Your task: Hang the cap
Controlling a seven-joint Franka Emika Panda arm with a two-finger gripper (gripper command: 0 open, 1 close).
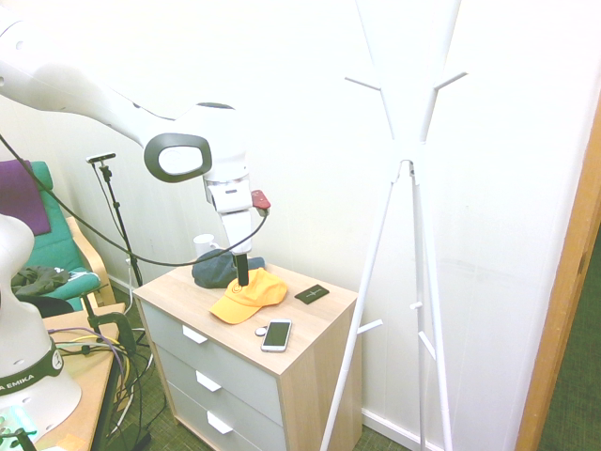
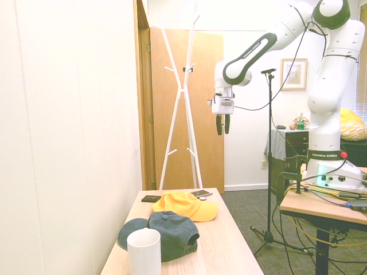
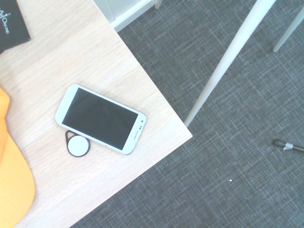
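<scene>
yellow cap (image 2: 184,204) on dresser top (image 2: 229,246), gripper (image 2: 223,129) above it, fingers apart, holding nothing

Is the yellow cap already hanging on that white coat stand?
No, the yellow cap lies on the wooden dresser top, beside the dark cap, apart from the white coat stand.

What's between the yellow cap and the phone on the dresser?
Bare wood between the yellow cap and the phone in the wrist view; a small round tag sits at the phone's edge.
</scene>
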